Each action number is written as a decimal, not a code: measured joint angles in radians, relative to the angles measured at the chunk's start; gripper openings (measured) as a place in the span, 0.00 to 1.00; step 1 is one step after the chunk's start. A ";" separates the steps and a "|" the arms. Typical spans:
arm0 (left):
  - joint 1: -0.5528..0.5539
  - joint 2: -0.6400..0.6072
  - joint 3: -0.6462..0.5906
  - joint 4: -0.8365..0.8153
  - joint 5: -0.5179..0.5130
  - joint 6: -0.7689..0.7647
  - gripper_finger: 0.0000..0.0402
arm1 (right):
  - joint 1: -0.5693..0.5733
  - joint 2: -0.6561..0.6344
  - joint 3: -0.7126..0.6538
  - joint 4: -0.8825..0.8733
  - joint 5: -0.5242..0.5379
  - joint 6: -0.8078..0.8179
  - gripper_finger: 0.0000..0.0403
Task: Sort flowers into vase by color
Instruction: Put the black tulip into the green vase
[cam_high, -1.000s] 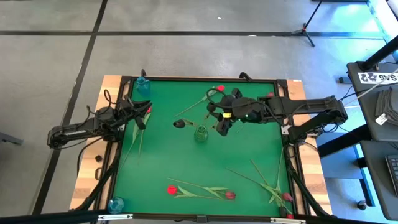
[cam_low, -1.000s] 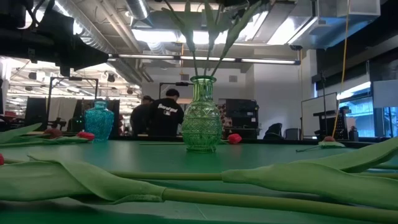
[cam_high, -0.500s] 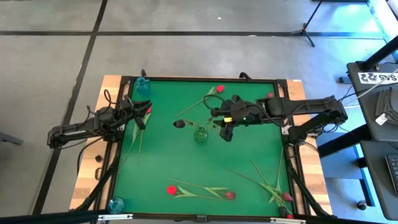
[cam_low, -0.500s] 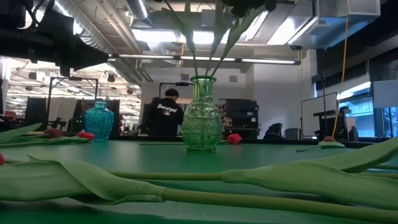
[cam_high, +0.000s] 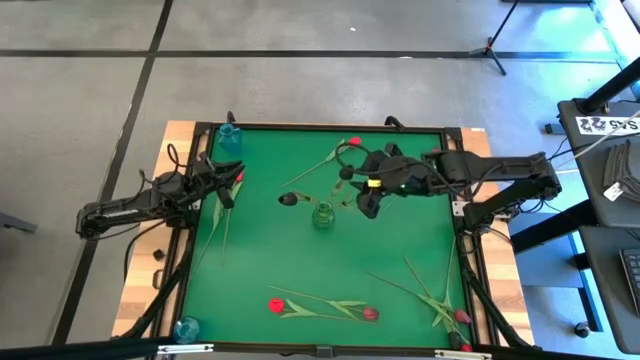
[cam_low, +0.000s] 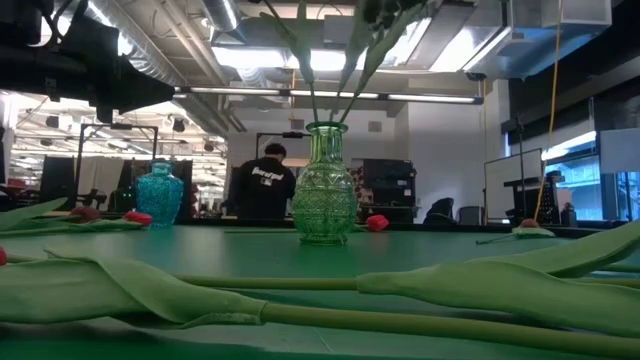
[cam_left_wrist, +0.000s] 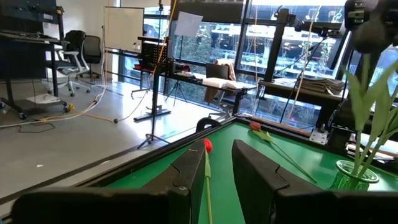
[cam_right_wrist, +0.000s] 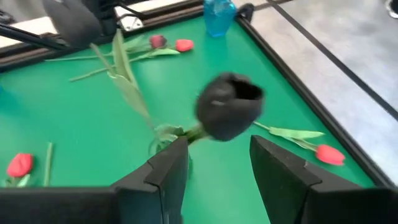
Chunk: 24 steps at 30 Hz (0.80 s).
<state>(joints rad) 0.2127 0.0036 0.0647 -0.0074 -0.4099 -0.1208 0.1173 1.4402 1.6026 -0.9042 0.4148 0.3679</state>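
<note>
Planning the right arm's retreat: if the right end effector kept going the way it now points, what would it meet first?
Probably the dark tulip head, right ahead of the right end effector, its stem running down into the green vase. Beyond it lies bare mat; depth is unclear.

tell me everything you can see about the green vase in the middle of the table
The green vase is clear, cut-pattern glass by its look, with a bulbous textured body, a narrower neck and a flared rim. It stands upright on the green table, near its centre. Thin green stems with long leaves rise from its mouth. The right gripper is just beside it in the high view, not touching the glass. A near-black tulip head shows above the vase.
</note>
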 joint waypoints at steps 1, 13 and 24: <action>0.000 0.000 0.000 0.000 0.000 0.000 0.20 | 0.000 0.000 0.015 -0.022 0.003 0.001 0.43; 0.000 0.000 0.000 0.000 0.000 0.000 0.20 | 0.022 0.000 0.138 -0.377 0.053 0.147 0.43; 0.000 0.000 0.000 0.000 0.000 0.000 0.20 | 0.187 -0.003 0.194 -0.667 0.120 0.448 0.43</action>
<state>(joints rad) 0.2127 0.0036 0.0648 -0.0074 -0.4097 -0.1209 0.3041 1.4367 1.7963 -1.5711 0.5348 0.8164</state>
